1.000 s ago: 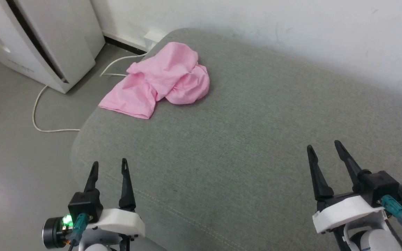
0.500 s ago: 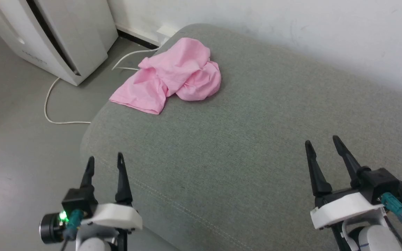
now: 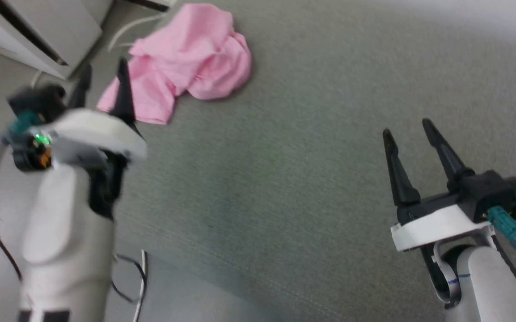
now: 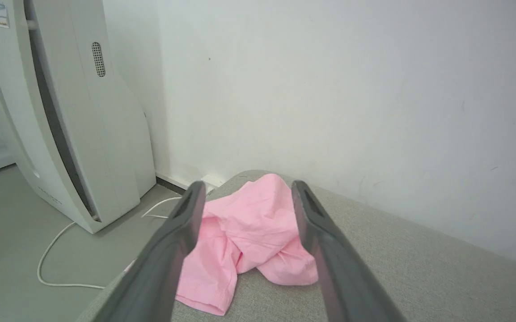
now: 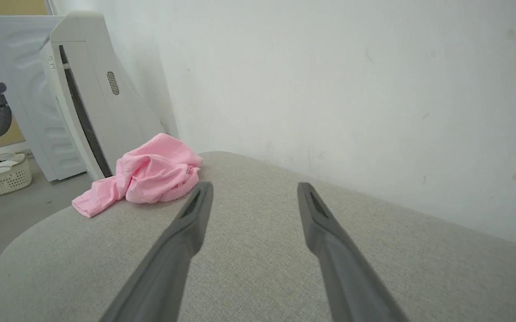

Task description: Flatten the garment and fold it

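While the garment (image 3: 182,53) lies bunched in a wrinkled heap, neither tool holds anything. The left gripper (image 3: 105,66) has its fingers spread with nothing between them, and the right gripper (image 3: 407,127) is spread and empty as well.

**Position of the work.** The garment sits directly ahead of the left gripper's fingertips. In the left wrist view it is framed between the two fingers and does not touch them. It lies well ahead of the right gripper and off to that gripper's left. One flat pink flap reaches toward the rounded edge of the grey cushion (image 3: 311,134), on the outer side of the left gripper.

**Step in hand (judged).** The left gripper is approaching for a first grasp, so flattening has not begun.

**Hazards.**
- Several layers are stacked in the heap. A pinch into its middle would likely take more than one layer, and the fabric would then not spread.
- The flap is close to the cushion edge. A pull outward, away from the right gripper, could drag the garment onto the floor.
- A white cable (image 4: 52,250) lies on the floor beyond that edge, beside a white appliance (image 4: 61,134). A low, wide reach could snag the cable.
- The left arm is blurred in the head view, so fingertip placement cannot be read precisely there.
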Motion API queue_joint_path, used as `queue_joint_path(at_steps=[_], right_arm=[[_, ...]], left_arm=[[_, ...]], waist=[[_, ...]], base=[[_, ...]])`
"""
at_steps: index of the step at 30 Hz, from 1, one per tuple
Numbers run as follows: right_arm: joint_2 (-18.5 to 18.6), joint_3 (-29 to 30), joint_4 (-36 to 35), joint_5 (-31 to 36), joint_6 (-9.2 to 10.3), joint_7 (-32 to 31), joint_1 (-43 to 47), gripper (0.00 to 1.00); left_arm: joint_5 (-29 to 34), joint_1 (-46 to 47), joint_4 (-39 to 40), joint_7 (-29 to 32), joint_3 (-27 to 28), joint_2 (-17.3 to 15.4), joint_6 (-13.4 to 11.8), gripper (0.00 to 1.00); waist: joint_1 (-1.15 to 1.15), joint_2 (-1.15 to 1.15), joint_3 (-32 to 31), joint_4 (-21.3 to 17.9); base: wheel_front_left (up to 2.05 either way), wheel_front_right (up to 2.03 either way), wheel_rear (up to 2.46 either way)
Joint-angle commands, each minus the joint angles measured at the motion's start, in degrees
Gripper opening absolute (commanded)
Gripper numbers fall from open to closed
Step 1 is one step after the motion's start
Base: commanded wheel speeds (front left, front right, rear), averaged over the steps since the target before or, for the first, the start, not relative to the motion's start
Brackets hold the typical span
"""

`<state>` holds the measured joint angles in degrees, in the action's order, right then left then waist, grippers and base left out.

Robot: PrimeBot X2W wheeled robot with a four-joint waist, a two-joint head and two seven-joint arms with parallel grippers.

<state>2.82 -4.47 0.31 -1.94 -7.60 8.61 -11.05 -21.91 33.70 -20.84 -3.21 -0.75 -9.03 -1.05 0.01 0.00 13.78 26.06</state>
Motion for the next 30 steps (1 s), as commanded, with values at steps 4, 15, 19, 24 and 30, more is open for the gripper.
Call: queue_joint_path(at_steps=[4,15,19,24,30], right_arm=[[0.1,-1.3,-0.3,0.3,0.11,0.4,-3.0,1.0],[0.1,-2.3,-0.5,-1.5,0.11,2.5,-7.1,1.0],[0.1,-2.1,-0.5,-2.4,0.11,3.4,-8.1,1.0],[0.1,-2.0,0.1,-3.1,0.11,4.1,-8.3,1.0],[0.1,-1.9,1.7,-3.9,0.11,4.9,-7.9,1.0]], left_arm=[[-4.1,8.7,-5.2,6.6,3.8,-4.0,0.6,1.0],[-8.0,17.0,-9.3,28.8,7.8,-13.9,-4.1,1.0],[-9.3,16.2,-7.8,37.0,9.2,-16.3,-6.9,1.0],[-9.9,12.7,-4.2,44.8,9.5,-18.0,-9.5,1.0],[-11.3,7.3,1.7,49.7,9.6,-18.0,-10.2,0.0]], waist=[[-0.01,0.0,13.9,-11.8],[-0.01,0.0,23.3,-21.2],[-0.01,0.0,25.1,-23.5],[-0.01,0.0,25.6,-24.7],[-0.01,0.0,22.2,-24.5]], base=[[0.0,0.0,0.0],[0.0,0.0,0.0],[0.0,0.0,0.0],[0.0,0.0,0.0],[0.0,0.0,0.0]])
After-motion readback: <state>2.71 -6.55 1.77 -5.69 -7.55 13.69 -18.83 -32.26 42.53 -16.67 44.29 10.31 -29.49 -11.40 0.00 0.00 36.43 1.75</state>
